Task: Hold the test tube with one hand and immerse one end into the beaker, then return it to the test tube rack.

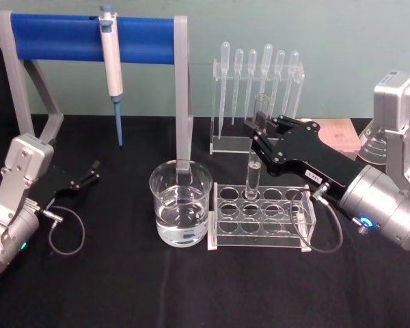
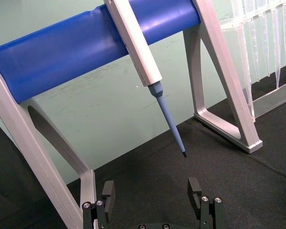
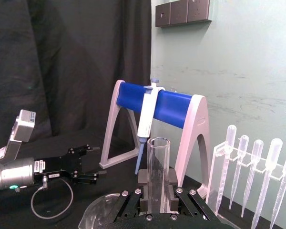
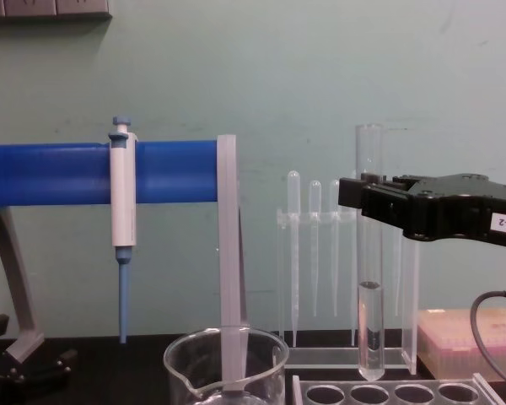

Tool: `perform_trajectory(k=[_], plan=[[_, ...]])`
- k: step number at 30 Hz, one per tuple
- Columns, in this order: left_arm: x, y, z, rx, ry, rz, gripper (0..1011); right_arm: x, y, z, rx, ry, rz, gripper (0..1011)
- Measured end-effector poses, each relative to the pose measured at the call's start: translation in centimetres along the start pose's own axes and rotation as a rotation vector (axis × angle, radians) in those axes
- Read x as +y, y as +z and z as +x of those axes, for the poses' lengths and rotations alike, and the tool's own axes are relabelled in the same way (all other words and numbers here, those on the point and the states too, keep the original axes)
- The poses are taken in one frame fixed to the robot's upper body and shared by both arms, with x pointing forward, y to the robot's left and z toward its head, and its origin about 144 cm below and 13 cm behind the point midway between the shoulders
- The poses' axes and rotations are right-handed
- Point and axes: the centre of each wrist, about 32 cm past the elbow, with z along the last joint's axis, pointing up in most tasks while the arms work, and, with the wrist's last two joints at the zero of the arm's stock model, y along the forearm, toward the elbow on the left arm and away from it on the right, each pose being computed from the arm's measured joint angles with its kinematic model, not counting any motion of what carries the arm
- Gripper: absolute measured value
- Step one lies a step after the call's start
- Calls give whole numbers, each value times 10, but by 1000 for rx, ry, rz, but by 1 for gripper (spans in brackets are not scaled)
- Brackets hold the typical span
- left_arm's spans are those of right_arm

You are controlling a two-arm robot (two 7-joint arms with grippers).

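Firmly, the test tube [image 1: 253, 176] was clamped by the right gripper [image 1: 263, 127], whose fingers were closed on the glass a little below the open rim. The tube was held upright, as was seen from the chest view, with a small amount of clear liquid in its lower part. Its rounded end was positioned at the top level of the test tube rack [image 1: 258, 232], over a hole in the back row; whether it was inside that hole could not be told. The rack was set on the black table [image 1: 123, 287] just beside the beaker [image 1: 158, 205], which was placed to the robot's left of it and was partly filled with clear liquid. The tube was separated from the beaker by a gap. Behind the rack, a row of pipettes [image 1: 266, 65] was hung in a clear holder, and a pipettor [image 1: 111, 65] was hung from a blue bar stand [image 1: 55, 37] further left. The left gripper [image 1: 90, 173] was parked low on the left side of the table, well apart from the beaker, with its fingers spread and nothing held between them.
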Motion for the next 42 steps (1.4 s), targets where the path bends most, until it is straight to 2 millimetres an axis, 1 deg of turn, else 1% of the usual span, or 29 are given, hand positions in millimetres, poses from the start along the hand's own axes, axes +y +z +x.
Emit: perform_trajectory(k=[42], plan=[[0, 0, 0, 0, 0, 0, 1000, 0, 0, 0, 0, 0, 0, 224]])
